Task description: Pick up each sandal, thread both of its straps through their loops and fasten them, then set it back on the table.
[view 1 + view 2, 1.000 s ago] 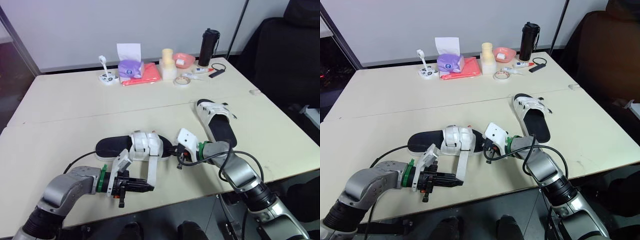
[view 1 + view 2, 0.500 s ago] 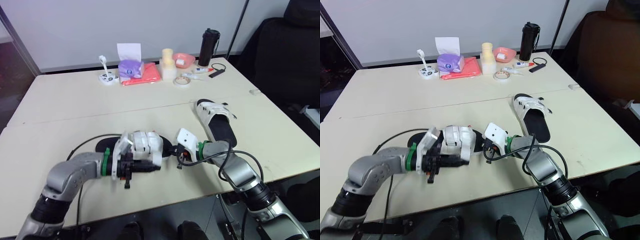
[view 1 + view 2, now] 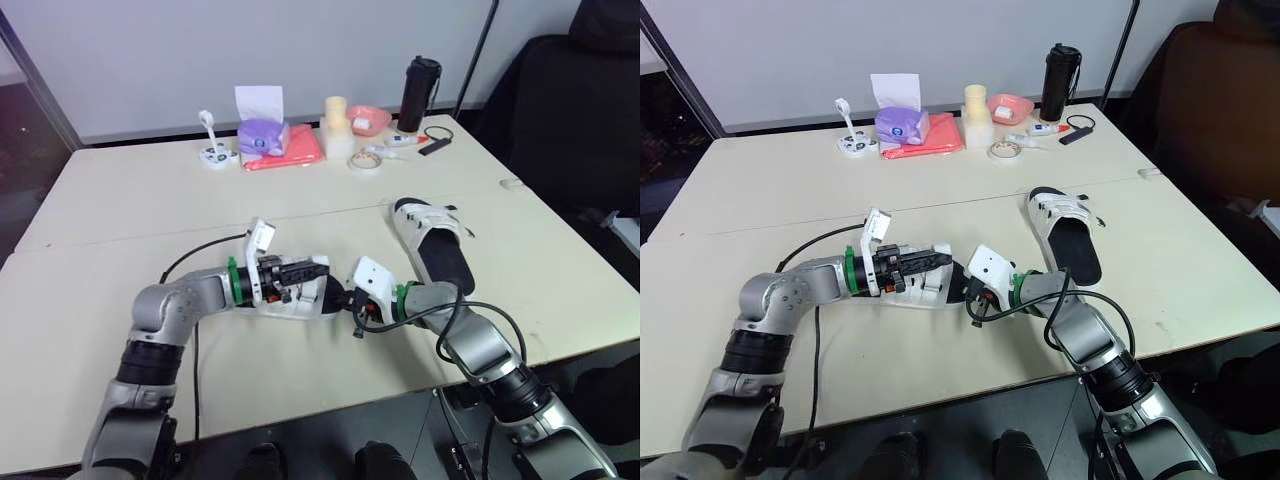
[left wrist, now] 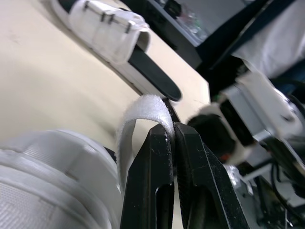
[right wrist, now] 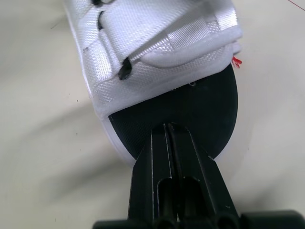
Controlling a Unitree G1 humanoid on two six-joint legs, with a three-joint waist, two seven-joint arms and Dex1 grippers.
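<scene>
The near sandal (image 3: 287,303) lies flat on the tabletop (image 3: 150,200), close to the front edge and between my two arms. One white strap (image 4: 143,106) is lifted off its upper into a loop. My left fingers (image 4: 153,162) are pinched tight on the crest of that loop, with no gap between them. I judge they are carrying the pulled strap back over the upper to lay it down and fasten it. I cannot make out the buckle itself from here.

My right fingers (image 5: 157,160) are pressed together with nothing between them. Their tips sit at the end of the black footbed (image 5: 209,109), which reads to me as pinning the sandal so the strap pull does not drag it.

The second sandal (image 3: 432,243) lies apart to my right, its straps across the upper.
</scene>
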